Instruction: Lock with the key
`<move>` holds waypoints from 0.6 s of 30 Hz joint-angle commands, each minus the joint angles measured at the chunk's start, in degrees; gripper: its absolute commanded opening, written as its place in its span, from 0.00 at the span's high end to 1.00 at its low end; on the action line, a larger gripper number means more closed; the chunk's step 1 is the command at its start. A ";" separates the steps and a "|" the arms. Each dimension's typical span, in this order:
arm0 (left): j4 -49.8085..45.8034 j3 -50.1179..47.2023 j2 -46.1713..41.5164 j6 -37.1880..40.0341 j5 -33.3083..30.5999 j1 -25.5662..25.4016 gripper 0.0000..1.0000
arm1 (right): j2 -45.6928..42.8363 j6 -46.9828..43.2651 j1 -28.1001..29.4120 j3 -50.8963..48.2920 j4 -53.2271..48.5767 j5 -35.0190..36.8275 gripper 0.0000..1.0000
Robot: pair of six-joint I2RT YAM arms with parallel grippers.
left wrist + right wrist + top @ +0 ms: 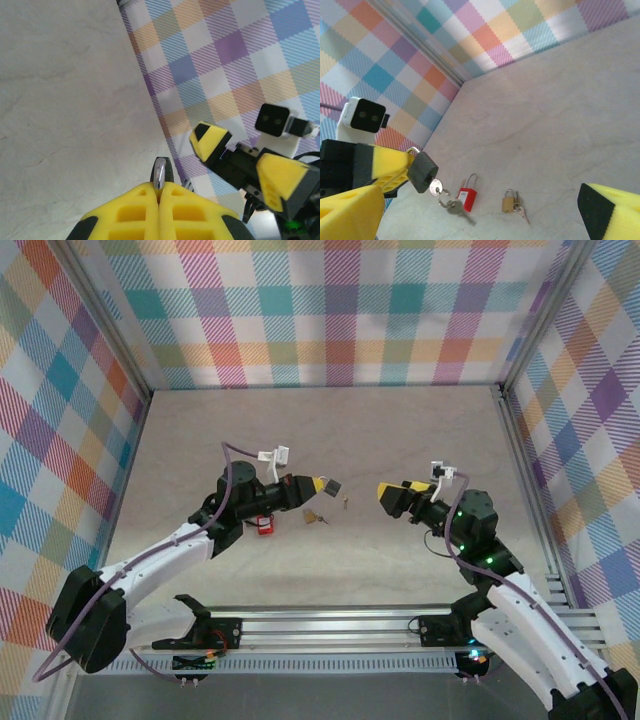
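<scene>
Top external: left gripper (322,484) is clamped shut on the shackle of a black padlock (333,485), held up over mid-table (400,440). Right gripper (390,495) faces it from the right with its jaws wide apart, holding nothing, a gap between it and the padlock.

Right wrist: a key (435,187) sticks out of the padlock body. A ring with a second key (456,209) hangs from it.

On the table under the held padlock lies a red padlock (466,193). Just right of it is a brass padlock (508,202) with small keys attached. The two lie apart from each other, and neither gripper touches them.

Left wrist: metal shackle (160,175) pinched between the yellow fingers (135,215), with the right gripper's spread fingers beyond, against the checked wall (225,50).
</scene>
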 commanded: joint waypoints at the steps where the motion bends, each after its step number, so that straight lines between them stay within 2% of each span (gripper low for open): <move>1: 7.92 0.02 1.25 -3.01 -1.15 0.62 1.00 | 2.31 5.00 -2.87 -1.71 4.84 -4.39 0.01; 6: 10.10 -0.61 2.37 -5.68 -3.01 0.62 1.00 | 7.23 13.84 -8.67 -6.43 19.53 -14.16 0.01; 11: 13.75 -1.02 4.24 -9.72 -3.73 0.62 1.00 | 11.64 16.98 -9.42 -6.78 27.93 -21.35 0.01; 14: 19.62 -2.21 6.73 -14.24 -3.54 0.62 1.00 | 13.51 18.04 -9.77 -5.81 29.08 -24.33 0.01; 18: 32.10 -4.66 12.23 -22.78 -3.39 0.62 1.00 | 15.37 20.11 -10.14 -5.60 33.76 -27.70 0.01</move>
